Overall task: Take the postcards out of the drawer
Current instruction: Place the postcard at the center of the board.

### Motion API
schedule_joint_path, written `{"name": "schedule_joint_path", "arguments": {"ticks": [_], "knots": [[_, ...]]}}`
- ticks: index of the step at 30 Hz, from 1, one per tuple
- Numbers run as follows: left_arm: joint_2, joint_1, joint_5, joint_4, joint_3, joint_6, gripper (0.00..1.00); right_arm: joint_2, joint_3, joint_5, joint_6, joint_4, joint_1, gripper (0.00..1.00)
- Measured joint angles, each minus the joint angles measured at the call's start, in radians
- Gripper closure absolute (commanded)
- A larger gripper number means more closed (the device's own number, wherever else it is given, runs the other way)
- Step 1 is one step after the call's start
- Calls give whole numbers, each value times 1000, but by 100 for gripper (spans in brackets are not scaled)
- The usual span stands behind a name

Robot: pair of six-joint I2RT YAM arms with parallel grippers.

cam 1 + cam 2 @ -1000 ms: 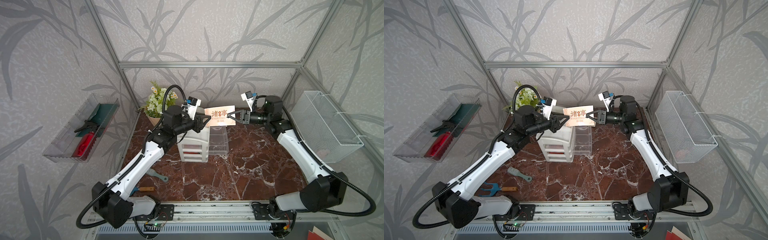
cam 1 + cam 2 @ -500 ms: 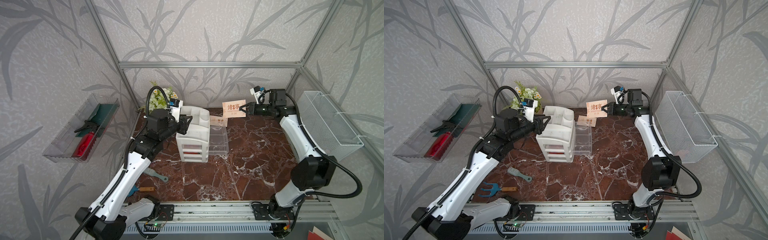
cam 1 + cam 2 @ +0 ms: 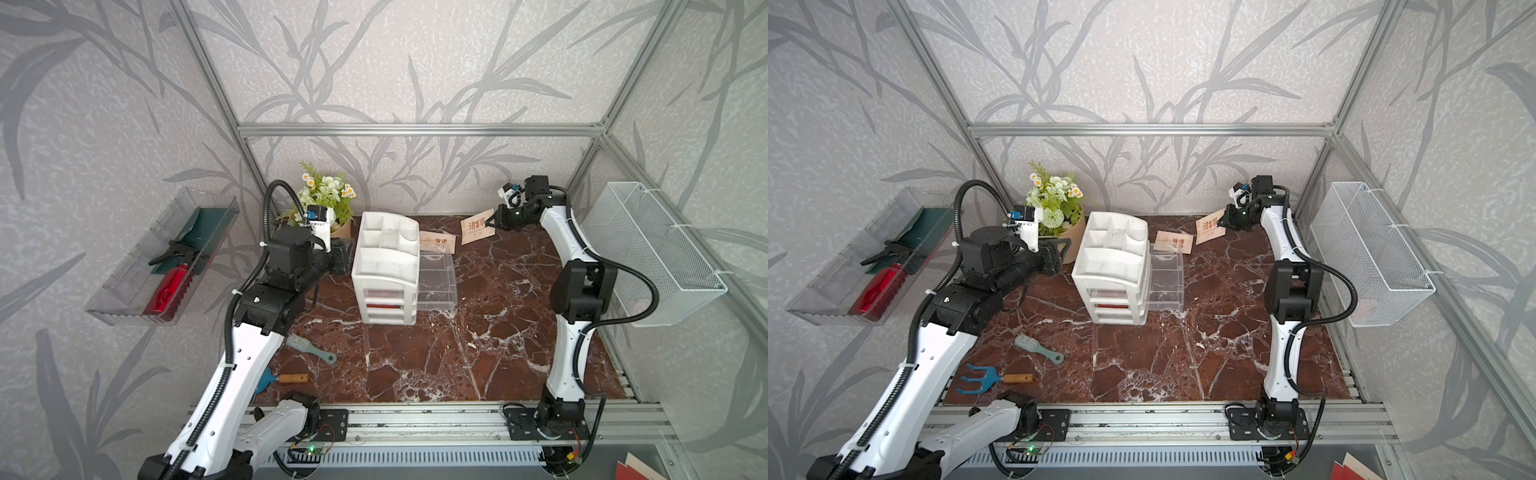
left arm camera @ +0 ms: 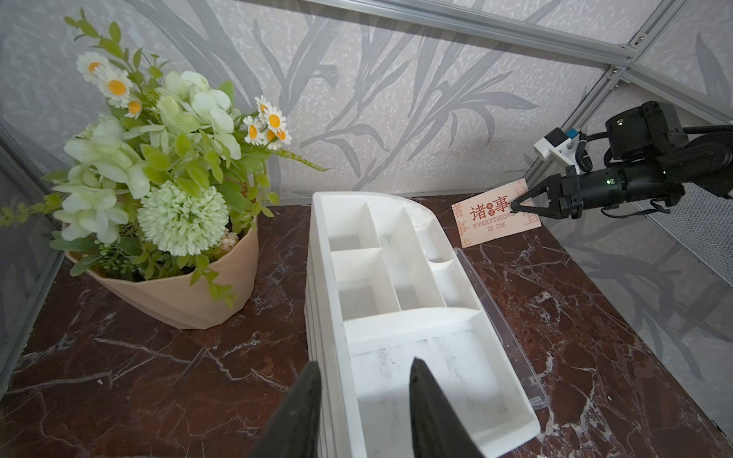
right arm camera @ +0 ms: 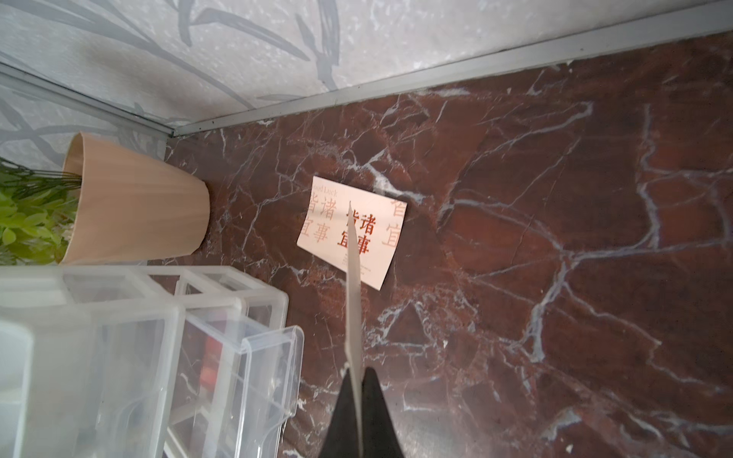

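Note:
A cream postcard [image 3: 478, 227] with red characters hangs in the air at the back right, my right gripper [image 3: 492, 220] shut on its edge; the right wrist view shows it edge-on [image 5: 353, 297] between the fingertips. A second cream postcard [image 3: 438, 241] lies flat on the marble behind the clear drawer [image 3: 436, 278], which is pulled out of the white organizer [image 3: 384, 266] and looks empty. Something red [image 3: 384, 306] shows through a lower drawer front. My left gripper [image 3: 343, 257] is open at the organizer's left side, its fingers [image 4: 420, 396] in the air clear of the left wall.
A potted flower bunch [image 3: 328, 203] stands back left beside the organizer. A grey brush [image 3: 309, 349] and a blue hand fork [image 3: 980, 380] lie front left. A wire basket [image 3: 652, 249] hangs on the right wall, a clear bin [image 3: 166, 257] with a red bottle on the left.
My right gripper has carried the cream postcard from above the organizer to the back right and lower. My left gripper has drawn back from over the organizer to its left side.

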Motion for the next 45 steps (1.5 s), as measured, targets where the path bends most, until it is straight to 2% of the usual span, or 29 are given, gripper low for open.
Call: {"name": "schedule_joint_path", "arguments": {"ticks": [4, 8, 19, 30, 45], "knots": [[-7, 0, -12, -13, -14, -2, 63, 179, 288, 2, -25, -142, -4, 98], [-16, 4, -21, -23, -19, -3, 63, 275, 422, 2, -29, -232, -9, 98], [-20, 8, -20, -21, -33, -11, 63, 288, 273, -11, -10, -240, -41, 96], [-19, 8, -19, -22, -46, -11, 63, 290, 243, -29, 44, -164, -52, 92], [-19, 14, -18, -21, -56, -11, 63, 344, 243, -36, 92, -108, -71, 75]]}}
